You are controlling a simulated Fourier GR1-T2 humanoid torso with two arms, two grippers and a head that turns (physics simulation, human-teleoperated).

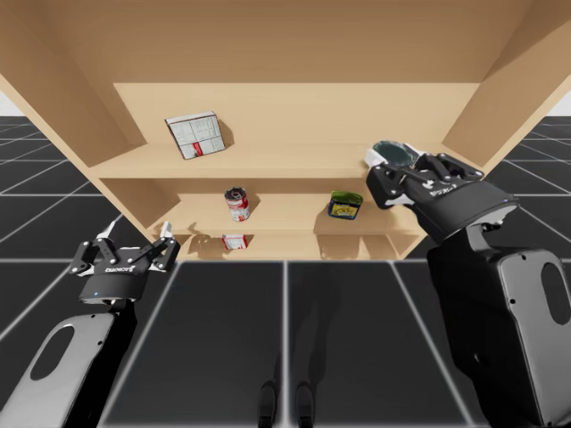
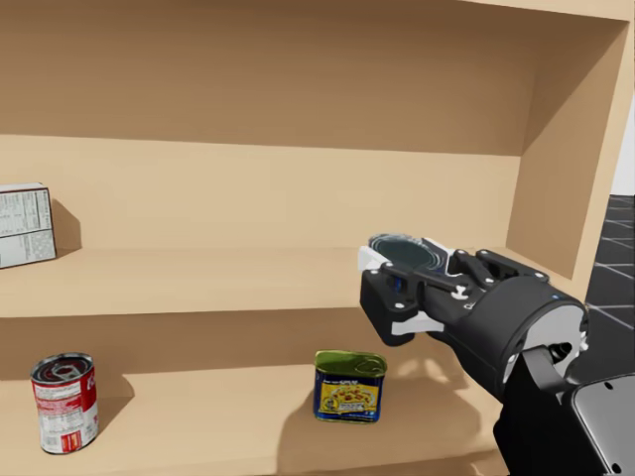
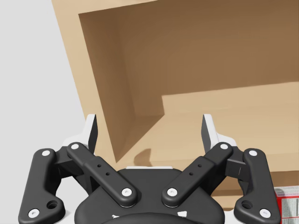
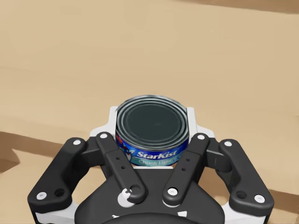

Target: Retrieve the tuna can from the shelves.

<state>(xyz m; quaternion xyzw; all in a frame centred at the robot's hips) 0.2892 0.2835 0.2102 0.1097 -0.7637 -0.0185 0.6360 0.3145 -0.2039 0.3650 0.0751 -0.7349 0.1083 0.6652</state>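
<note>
The tuna can (image 4: 153,128), a short round tin with a dark lid and a blue label, sits upright between the fingers of my right gripper (image 4: 152,115), which is shut on it. In the high view the tuna can (image 1: 393,152) and right gripper (image 1: 389,164) are at the right end of the upper shelf (image 1: 294,160). The head view shows the can (image 2: 407,253) in the right gripper (image 2: 402,274) near that shelf's front edge. My left gripper (image 1: 134,239) hangs open and empty, left of the shelves, facing the left side wall (image 3: 117,93).
A white and red box (image 1: 194,135) leans on the upper shelf at the left. On the middle shelf stand a red soup can (image 1: 237,204) and a green and yellow rectangular tin (image 1: 344,205), the tin below my right gripper. A small red and white box (image 1: 235,241) sits on the lowest shelf.
</note>
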